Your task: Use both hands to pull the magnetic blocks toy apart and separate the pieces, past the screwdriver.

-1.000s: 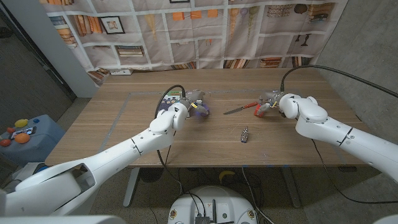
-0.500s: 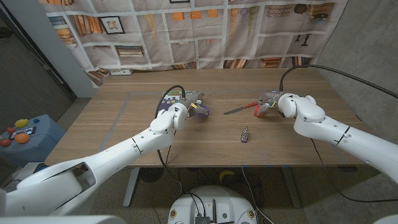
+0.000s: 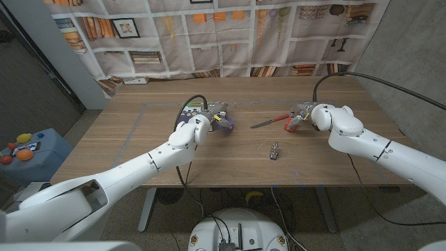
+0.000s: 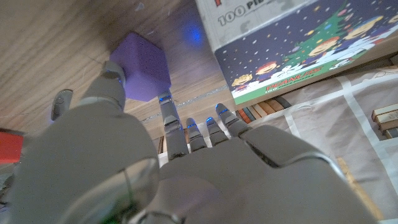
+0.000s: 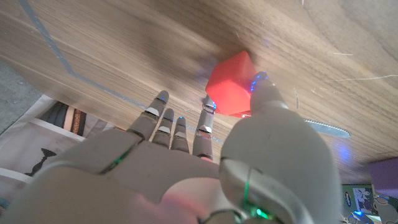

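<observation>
The magnetic blocks toy is already in two pieces: your left hand (image 3: 209,120) pinches the purple cube (image 4: 142,67) between thumb and fingers, just beside the puzzle box (image 4: 292,43), and your right hand (image 3: 306,113) grips the red cube (image 5: 231,84) the same way. The knife (image 3: 268,122) lies on the wooden table (image 3: 125,139) between them, close to your right hand. I'd judge the separating done; you have only to set the cubes down.
</observation>
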Controlling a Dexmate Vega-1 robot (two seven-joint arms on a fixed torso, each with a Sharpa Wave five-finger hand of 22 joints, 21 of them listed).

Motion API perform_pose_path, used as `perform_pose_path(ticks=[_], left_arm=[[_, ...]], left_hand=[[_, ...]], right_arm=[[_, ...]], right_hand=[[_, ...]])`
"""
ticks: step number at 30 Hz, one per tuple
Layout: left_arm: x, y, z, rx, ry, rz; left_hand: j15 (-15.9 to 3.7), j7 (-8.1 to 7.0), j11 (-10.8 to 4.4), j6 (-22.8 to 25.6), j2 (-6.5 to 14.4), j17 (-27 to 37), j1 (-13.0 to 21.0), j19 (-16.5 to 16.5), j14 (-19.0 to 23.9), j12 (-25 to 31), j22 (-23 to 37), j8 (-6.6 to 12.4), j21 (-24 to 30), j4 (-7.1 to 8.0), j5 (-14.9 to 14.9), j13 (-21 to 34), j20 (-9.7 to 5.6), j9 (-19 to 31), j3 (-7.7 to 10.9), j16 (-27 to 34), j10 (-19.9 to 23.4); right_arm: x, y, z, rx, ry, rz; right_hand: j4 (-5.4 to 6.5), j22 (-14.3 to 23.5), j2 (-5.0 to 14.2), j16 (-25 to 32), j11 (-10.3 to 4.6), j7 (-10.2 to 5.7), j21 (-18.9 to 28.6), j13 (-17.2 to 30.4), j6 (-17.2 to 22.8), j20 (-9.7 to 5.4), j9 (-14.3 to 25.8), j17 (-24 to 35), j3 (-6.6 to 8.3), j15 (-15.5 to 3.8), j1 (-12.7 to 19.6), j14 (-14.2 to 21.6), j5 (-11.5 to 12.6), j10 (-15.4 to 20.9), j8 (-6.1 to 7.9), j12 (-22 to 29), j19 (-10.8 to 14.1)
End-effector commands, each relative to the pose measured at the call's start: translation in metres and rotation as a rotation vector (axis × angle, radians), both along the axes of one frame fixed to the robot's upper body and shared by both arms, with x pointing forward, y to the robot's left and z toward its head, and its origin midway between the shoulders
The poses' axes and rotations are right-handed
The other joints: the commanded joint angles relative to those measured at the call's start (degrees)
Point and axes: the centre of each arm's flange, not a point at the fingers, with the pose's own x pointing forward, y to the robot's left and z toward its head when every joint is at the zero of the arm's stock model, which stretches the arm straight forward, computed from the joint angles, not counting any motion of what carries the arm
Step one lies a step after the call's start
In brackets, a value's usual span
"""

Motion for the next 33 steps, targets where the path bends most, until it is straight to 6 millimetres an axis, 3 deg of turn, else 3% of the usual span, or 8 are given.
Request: perform_pose_path(ticks=[1,9,12,16,25,31,33], left_arm=[[-0.001,0.001,0.001,0.026,0.033,0.016],[-0.004,0.001,0.004,0.047,0.045,0.029],[-0.004,0.0,0.005,0.058,0.049,0.036],[-0.006,0.0,0.007,0.065,0.06,0.044],[-0.012,0.007,0.015,0.059,0.058,-0.003],[-0.014,0.008,0.017,0.057,0.052,0.0],[-0.015,0.008,0.018,0.053,0.055,-0.002]], left_hand=[[0.17,-0.59,0.35,-0.96,0.59,0.18,0.19,-0.95,-0.95,-0.04,0.06,-0.84,-0.32,0.01,-0.14,0.25,0.3,0.04,-0.53,0.05,-0.94],[0.75,-0.05,1.15,-3.61,-0.53,0.2,-0.66,-2.24,-2.26,-0.04,0.04,-1.93,-0.43,-0.07,-0.42,0.28,0.52,-0.13,-1.13,0.01,-2.33],[1.36,0.53,2.33,-5.28,-0.97,0.22,-1.2,-3.0,-3.04,-0.1,0.03,-2.68,-0.47,0.01,-0.62,0.28,0.73,-0.26,-1.39,0.0,-3.36],[1.79,0.83,2.74,-7.27,-1.19,0.24,-1.51,-3.86,-3.82,-0.16,0.03,-3.61,-0.54,0.04,-0.76,0.29,1.04,-0.41,-1.49,-0.01,-4.44],[1.94,0.69,2.25,-11.17,-3.23,0.27,-4.26,-5.56,-5.34,0.21,0.0,-5.97,-0.47,0.47,-1.66,0.3,1.21,-1.07,-2.87,0.14,-5.94],[2.25,1.18,2.85,-13.26,-3.35,0.26,-5.14,-6.13,-6.0,0.18,-0.02,-7.39,-0.47,0.67,-1.87,0.28,1.28,-1.41,-3.06,0.1,-6.68],[2.5,1.66,3.24,-15.79,-3.24,0.25,-5.98,-6.89,-6.69,0.26,-0.05,-9.21,-0.47,0.81,-1.95,0.27,1.49,-1.78,-3.11,0.12,-7.34]], right_arm=[[0.0,0.001,0.001,0.0,0.026,0.002],[0.0,0.001,0.001,-0.003,0.045,0.007],[0.0,0.001,0.001,0.002,0.053,0.002],[0.0,0.001,0.001,0.004,0.064,-0.002],[0.004,-0.008,0.002,-0.007,0.113,-0.025],[0.004,-0.01,0.003,0.009,0.115,-0.017],[0.005,-0.01,0.004,0.018,0.114,-0.012]], right_hand=[[0.26,0.32,-0.33,-0.48,0.33,0.92,-0.29,0.15,-2.13,0.43,-0.6,0.1,-0.66,0.96,-1.52,-0.37,0.15,-1.12,-1.21,-0.03,-0.34],[0.6,0.33,-1.18,-1.35,0.93,2.32,-0.34,0.25,-6.52,0.95,-2.17,0.05,-1.42,1.55,-3.92,-1.4,0.68,-3.43,-4.05,-0.12,-1.39],[0.7,0.33,-1.5,-1.76,1.3,2.6,-0.46,0.29,-8.99,1.25,-2.85,0.04,-1.72,1.76,-4.94,-1.95,0.92,-4.81,-5.55,-0.23,-2.26],[0.73,0.33,-1.97,-2.16,1.38,3.36,-0.49,0.33,-11.43,1.61,-3.4,0.01,-2.04,1.97,-5.82,-2.51,1.12,-5.69,-6.97,-0.17,-2.88],[1.76,0.32,-3.97,-3.85,2.72,5.95,-0.76,0.48,-21.42,2.98,-4.61,0.13,-3.93,3.65,-11.23,-5.78,2.86,-11.04,-12.65,-0.24,-6.35],[2.55,0.33,-4.52,-4.31,3.44,6.05,-0.67,0.57,-25.14,3.31,-4.97,0.31,-4.92,4.52,-14.16,-7.27,4.15,-13.35,-14.92,-0.12,-7.95],[2.91,0.34,-4.64,-4.51,3.62,5.98,-0.68,0.59,-26.07,3.47,-5.12,0.38,-5.3,4.88,-15.27,-7.98,4.57,-13.76,-15.59,0.03,-8.52]])
